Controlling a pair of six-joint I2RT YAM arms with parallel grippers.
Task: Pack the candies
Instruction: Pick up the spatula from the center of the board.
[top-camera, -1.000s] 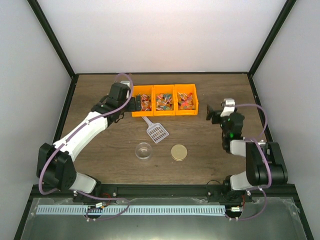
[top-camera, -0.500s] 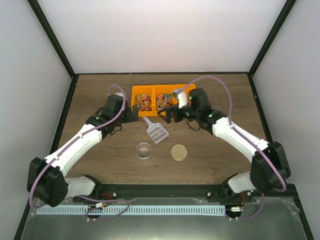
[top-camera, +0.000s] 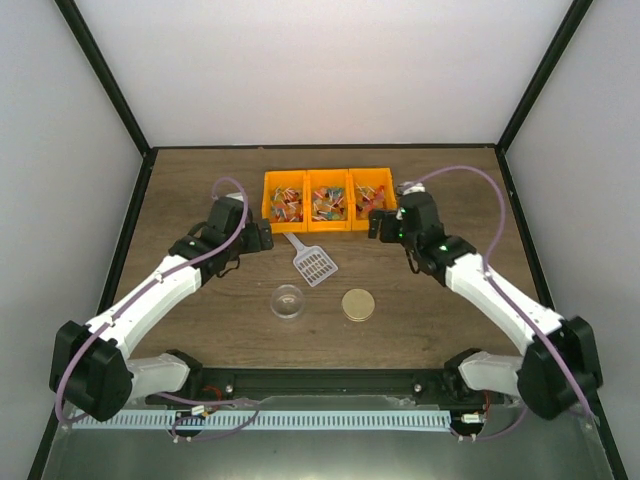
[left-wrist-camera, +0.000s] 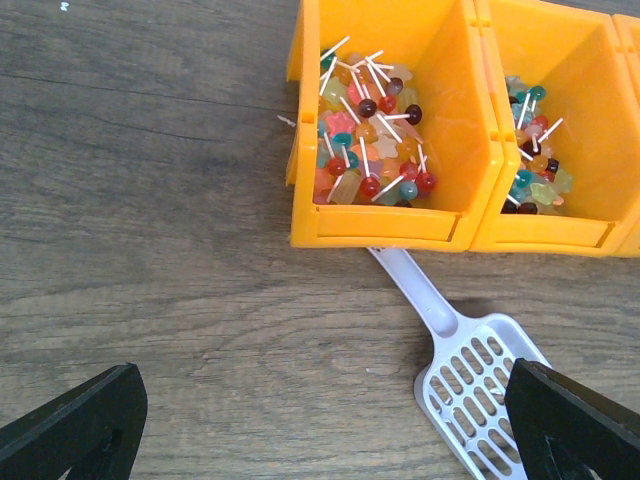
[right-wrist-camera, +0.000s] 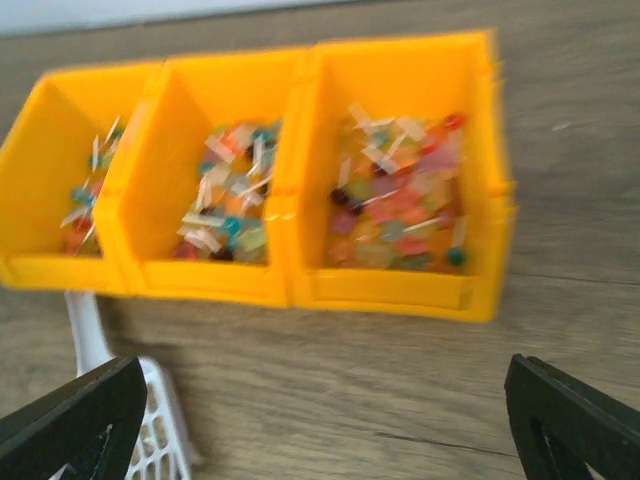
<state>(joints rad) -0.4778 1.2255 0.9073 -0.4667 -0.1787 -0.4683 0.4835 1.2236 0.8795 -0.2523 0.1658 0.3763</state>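
Two tools, left tool (top-camera: 262, 237) and right tool (top-camera: 376, 222), stood wide, empty. You risked a skewed grab on the scoop (left-wrist-camera: 470, 360) at six o'clock of the bins (left-wrist-camera: 380, 228), spilling candies (left-wrist-camera: 370, 135).

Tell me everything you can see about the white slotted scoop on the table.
The white slotted plastic scoop lies flat on the brown wooden table, just in front of the three orange plastic bins. Its narrow handle runs up to the leftmost bin's front edge; its wide head, pierced with rows of slots, points toward the arms' bases. It looks empty; only the table and perhaps that bin touch it.
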